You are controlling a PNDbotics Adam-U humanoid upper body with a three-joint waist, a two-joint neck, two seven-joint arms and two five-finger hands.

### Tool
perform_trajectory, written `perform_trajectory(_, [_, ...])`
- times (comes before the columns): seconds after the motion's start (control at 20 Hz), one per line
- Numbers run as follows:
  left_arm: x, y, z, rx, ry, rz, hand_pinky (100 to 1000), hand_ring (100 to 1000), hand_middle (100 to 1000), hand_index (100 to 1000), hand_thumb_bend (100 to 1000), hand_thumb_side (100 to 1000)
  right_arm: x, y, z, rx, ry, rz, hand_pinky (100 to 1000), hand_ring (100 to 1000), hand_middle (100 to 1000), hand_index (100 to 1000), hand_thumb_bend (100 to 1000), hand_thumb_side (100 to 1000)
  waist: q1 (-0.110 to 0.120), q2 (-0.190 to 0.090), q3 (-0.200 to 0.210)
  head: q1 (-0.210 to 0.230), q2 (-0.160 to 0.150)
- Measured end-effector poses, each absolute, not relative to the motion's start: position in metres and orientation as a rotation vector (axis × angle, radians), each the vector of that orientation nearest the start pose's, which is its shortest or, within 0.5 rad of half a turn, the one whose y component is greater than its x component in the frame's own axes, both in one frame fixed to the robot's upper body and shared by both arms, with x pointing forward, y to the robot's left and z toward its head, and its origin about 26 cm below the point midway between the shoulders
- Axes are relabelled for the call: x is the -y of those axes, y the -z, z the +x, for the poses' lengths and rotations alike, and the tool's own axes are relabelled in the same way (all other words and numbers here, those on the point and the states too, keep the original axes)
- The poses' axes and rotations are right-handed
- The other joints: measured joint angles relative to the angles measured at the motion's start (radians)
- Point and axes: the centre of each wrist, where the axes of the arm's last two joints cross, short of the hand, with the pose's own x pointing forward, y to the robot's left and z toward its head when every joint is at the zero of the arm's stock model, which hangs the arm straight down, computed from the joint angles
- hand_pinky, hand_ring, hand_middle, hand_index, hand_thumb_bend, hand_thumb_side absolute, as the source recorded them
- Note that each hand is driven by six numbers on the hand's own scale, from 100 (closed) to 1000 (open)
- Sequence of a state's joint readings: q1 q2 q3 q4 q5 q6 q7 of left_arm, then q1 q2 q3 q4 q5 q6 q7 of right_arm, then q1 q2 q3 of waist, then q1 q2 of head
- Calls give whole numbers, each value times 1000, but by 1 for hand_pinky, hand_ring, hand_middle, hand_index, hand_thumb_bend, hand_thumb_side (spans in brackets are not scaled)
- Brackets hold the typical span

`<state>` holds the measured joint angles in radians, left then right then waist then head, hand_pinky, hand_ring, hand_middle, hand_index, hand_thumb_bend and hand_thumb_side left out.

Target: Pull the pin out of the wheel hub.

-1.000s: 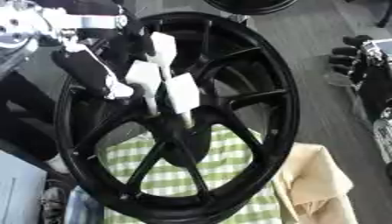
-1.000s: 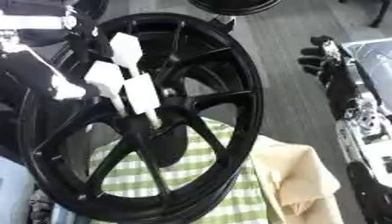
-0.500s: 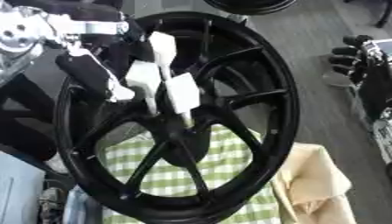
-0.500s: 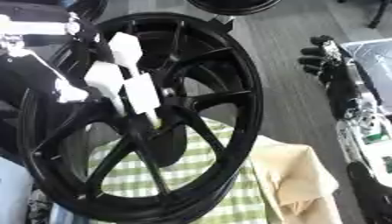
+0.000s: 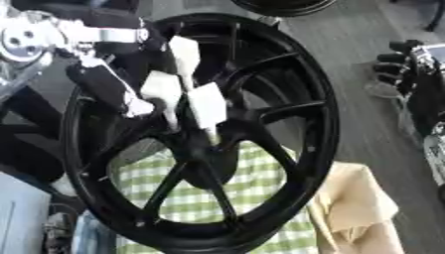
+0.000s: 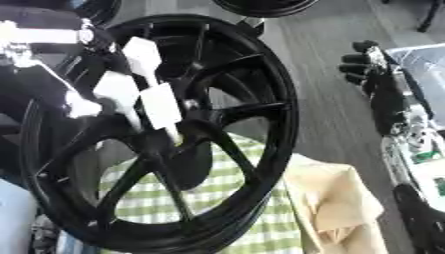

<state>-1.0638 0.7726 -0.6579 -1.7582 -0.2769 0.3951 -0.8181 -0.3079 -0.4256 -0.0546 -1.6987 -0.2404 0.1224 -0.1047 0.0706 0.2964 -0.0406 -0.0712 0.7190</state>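
Note:
A black spoked wheel hub (image 5: 287, 114) stands tilted over a green checked cloth (image 5: 260, 186). My left hand (image 5: 187, 94) comes in from the upper left and reaches into the wheel. Three white-headed pegs stand in the hub, with the hand's dark fingers beside them. A small yellowish speck (image 6: 179, 142) shows at the foot of one peg. My right hand (image 6: 365, 62) rests open at the right edge, away from the wheel.
A tan cloth (image 6: 334, 203) lies at the lower right beside the wheel. Another dark wheel (image 5: 282, 6) shows at the top edge. My right forearm, with grey and green parts (image 6: 417, 149), runs along the right side. The floor is grey.
My left hand has stayed by the white pegs, with its fingertips slightly lower than before. The right hand has not moved.

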Motion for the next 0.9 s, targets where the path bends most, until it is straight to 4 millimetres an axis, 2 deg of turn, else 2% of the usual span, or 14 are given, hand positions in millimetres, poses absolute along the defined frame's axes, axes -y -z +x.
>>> perform_trajectory(0.35, [-159, -315, 344, 1276, 1888, 484, 710, 617, 712, 776, 310, 218, 318, -152, 337, 1890, -98, -174, 848, 772, 719, 856, 100, 851, -1, 2, 0, 0, 0])
perform_trajectory(0.65, [-159, -313, 347, 1270, 1882, 482, 704, 606, 692, 768, 300, 182, 317, -152, 337, 1889, -99, -172, 848, 772, 719, 857, 100, 852, -1, 2, 0, 2, 0])
perform_trajectory(0.9, [-160, -312, 348, 1271, 1876, 483, 679, 565, 629, 720, 203, 121, 316, -152, 338, 1890, -97, -165, 849, 771, 720, 857, 100, 854, -2, 3, 0, 3, 0])
